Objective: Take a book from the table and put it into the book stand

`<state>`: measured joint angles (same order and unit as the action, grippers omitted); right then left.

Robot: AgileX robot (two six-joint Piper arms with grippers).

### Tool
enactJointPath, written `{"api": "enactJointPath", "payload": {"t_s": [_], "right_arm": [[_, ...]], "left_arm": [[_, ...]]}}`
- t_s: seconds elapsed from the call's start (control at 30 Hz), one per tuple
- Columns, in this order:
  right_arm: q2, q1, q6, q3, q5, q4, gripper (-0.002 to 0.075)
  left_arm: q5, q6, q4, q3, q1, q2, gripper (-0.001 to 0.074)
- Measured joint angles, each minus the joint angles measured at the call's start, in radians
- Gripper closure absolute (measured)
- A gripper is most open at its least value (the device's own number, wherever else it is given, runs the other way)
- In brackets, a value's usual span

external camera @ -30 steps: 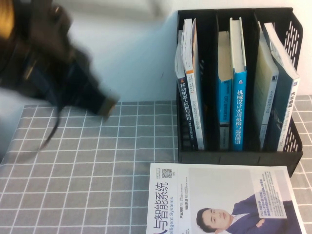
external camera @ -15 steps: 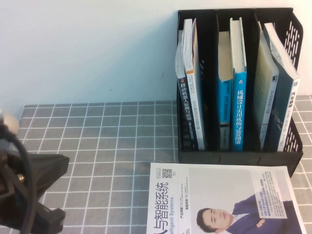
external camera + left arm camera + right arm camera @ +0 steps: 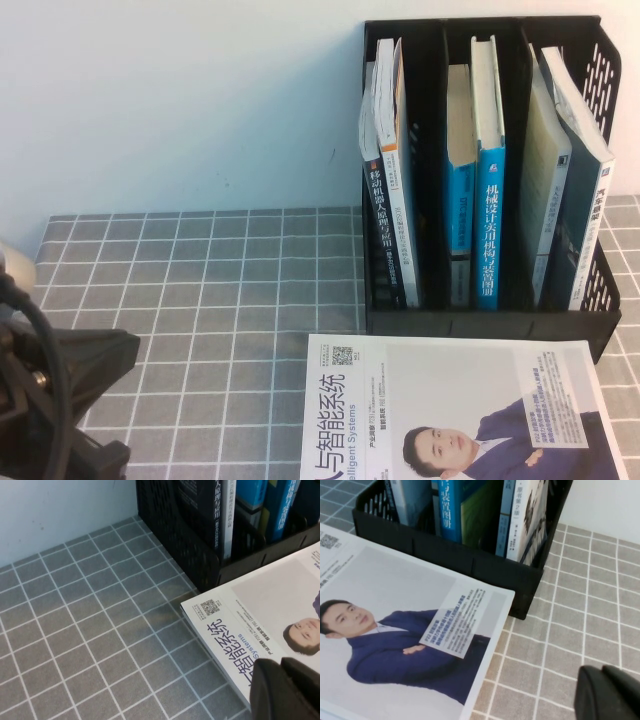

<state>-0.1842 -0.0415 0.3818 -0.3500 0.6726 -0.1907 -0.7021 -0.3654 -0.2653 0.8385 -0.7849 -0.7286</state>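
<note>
**Book standing in the stand; both grippers well above the table**

You see one book stand with three compartments on the table. The book stands upright in the middle compartment, one plainer blue book beside it; I cannot count the volumes in the outer compartments. One magazine lies flat before the stand. Your left gripper is well above the table, left of the magazine, the stand beyond it; your right gripper is above the table, beside the magazine's right edge. Both are closed.
</note>
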Motion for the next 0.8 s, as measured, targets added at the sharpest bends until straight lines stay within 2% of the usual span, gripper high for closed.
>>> {"api": "enactJointPath", "payload": {"t_s": [0.53, 0.63, 0.8], "right_arm": [[0.002, 0.000, 0.005, 0.000, 0.000, -0.009, 0.0729], [0.002, 0.000, 0.006, 0.000, 0.000, -0.009, 0.0729], [0.002, 0.000, 0.006, 0.000, 0.000, -0.009, 0.0729]], "left_arm": [[-0.014, 0.000, 0.008, -0.010, 0.014, 0.022, 0.0737], [0.008, -0.002, 0.033, -0.042, 0.078, 0.080, 0.0737], [0.023, -0.002, 0.038, -0.125, 0.288, 0.243, 0.0737]]}}
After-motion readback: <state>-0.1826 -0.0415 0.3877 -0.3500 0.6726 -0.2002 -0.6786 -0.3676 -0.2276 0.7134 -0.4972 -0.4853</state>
